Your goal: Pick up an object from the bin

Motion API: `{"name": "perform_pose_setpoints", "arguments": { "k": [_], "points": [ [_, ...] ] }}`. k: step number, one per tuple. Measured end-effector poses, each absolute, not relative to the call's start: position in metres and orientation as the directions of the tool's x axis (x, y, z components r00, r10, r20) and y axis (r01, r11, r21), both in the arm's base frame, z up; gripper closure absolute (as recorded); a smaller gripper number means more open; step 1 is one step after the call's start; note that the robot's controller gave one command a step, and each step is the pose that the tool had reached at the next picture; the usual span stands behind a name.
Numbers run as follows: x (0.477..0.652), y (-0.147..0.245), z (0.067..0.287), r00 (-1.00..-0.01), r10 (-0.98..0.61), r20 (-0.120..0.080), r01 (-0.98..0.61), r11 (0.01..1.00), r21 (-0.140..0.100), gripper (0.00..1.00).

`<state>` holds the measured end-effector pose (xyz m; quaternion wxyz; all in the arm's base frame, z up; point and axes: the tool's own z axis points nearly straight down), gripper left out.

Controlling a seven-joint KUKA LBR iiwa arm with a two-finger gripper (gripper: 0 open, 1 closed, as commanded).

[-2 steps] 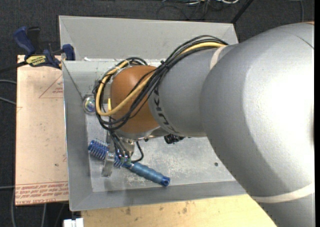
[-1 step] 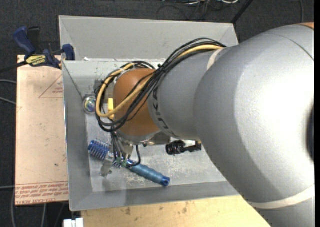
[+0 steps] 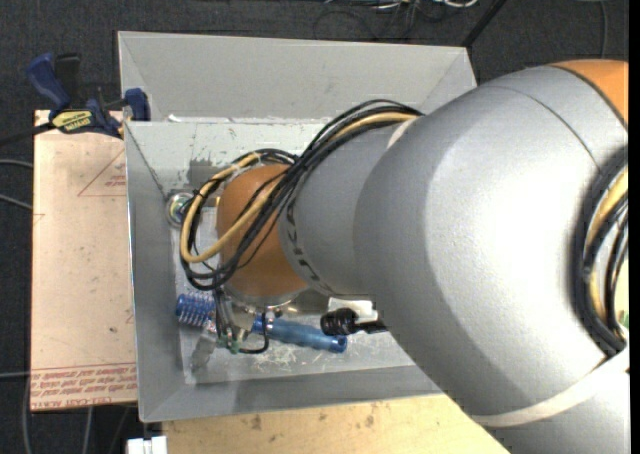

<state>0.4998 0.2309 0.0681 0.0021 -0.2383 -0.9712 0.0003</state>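
A slim, smooth blue tube (image 3: pixel 305 335) lies along the near wall of the grey metal bin (image 3: pixel 150 262), one end beneath the end effector (image 3: pixel 228 330); whether that is apart or together, I cannot tell. A blue ribbed coil (image 3: pixel 195 309) sits just left, close to the corner; a black piece (image 3: pixel 338 322) lies to the right.

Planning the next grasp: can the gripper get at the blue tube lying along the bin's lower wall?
Probably yes. The gripper is low in the bin right beside the blue tube, whose top is uncovered; only a small black piece sits at its far end.
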Motion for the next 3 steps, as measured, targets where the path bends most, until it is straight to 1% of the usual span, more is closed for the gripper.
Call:
{"name": "perform_pose_setpoints", "arguments": {
  "k": [1,2,3],
  "points": [
    [0.479,0.244,0.069,-0.867,0.499,0.004,0.499,0.867,-0.001,0.0],
    [0.48,0.243,0.069,-0.866,0.501,0.002,0.501,0.866,0.001,1.0],
    [0.481,0.244,0.186,-0.868,0.497,-0.003,0.497,0.868,0.006,1.0]
  ]
}}
